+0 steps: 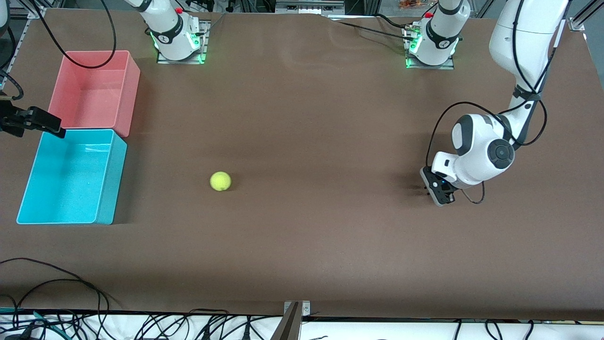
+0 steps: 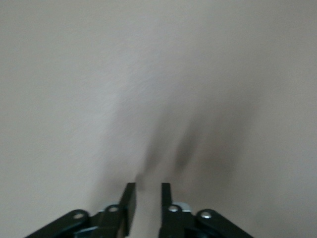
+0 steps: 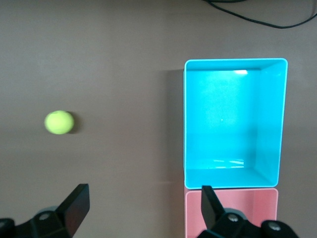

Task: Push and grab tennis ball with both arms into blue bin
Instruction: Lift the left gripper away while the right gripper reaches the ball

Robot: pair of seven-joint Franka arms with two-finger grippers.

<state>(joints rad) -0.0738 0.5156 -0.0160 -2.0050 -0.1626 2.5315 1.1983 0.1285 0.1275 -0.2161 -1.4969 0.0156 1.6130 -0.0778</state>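
The tennis ball (image 1: 220, 181) lies on the brown table, apart from both grippers; it also shows in the right wrist view (image 3: 59, 122). The blue bin (image 1: 111, 175) stands at the right arm's end of the table and holds nothing; it also shows in the right wrist view (image 3: 270, 124). My right gripper (image 1: 47, 123) hangs wide open and empty in the air over the edge where the blue bin meets the pink bin (image 3: 143, 208). My left gripper (image 1: 437, 191) is low over bare table toward the left arm's end, its fingers a narrow gap apart with nothing between them (image 2: 147, 191).
A pink bin (image 1: 132, 89) of the same size stands against the blue bin, farther from the front camera, and also shows in the right wrist view (image 3: 233, 218). Black cables lie along the table's front edge (image 1: 71, 283). Both arm bases stand at the back edge.
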